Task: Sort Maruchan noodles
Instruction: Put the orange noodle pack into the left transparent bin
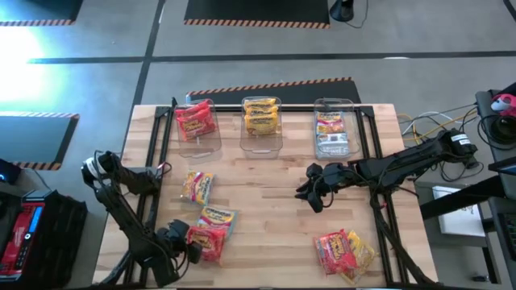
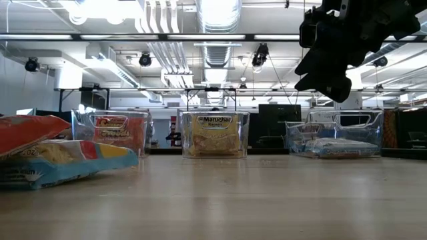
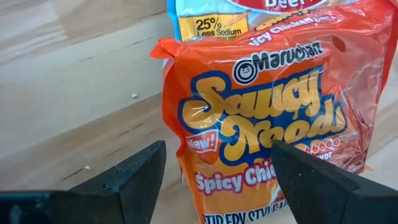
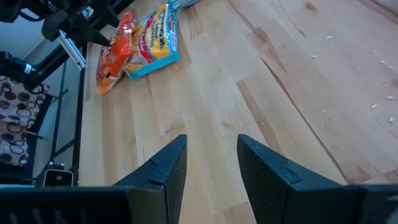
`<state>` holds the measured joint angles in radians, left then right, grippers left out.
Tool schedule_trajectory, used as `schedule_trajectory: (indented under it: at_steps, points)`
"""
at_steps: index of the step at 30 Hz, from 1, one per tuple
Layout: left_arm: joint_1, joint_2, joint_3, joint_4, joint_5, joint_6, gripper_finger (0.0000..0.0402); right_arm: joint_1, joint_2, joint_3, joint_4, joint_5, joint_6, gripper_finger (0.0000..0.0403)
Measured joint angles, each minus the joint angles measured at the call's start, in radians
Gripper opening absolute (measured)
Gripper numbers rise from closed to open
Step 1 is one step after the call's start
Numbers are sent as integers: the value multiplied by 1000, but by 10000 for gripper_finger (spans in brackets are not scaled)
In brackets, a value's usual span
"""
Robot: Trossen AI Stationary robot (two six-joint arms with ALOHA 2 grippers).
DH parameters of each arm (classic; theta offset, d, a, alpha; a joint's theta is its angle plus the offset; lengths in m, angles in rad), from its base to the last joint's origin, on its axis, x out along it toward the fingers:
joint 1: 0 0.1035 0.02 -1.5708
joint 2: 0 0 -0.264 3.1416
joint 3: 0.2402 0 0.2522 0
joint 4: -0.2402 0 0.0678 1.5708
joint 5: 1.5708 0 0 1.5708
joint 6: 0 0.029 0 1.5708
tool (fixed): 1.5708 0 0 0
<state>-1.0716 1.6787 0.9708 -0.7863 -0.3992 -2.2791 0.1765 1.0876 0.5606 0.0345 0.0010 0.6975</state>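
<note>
**Left gripper straddles an orange packet at the near-left of the table**

The left gripper [image 3: 214,174] sits low at the near-left of the table [image 1: 266,201], its fingers [image 3: 134,177] apart on either side of an orange Saucy Noodles packet [image 3: 261,118], which lies on a blue-edged packet [image 1: 219,217]. The right gripper [image 1: 313,193] hangs above the table's middle right, fingers apart and holding nothing. Three clear bins along the far edge hold red packets [image 1: 194,121], yellow packets [image 1: 262,117] and multicoloured packets [image 1: 332,129]. One packet [image 1: 197,187] lies left of centre; a small pile [image 1: 343,251] lies near right.
</note>
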Motion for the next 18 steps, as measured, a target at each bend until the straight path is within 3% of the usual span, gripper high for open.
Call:
schedule_trajectory:
  at_steps: [18]
  points:
    - [-1,-3,-1,77,31,4,267,-3,0,0,0,0,0,132]
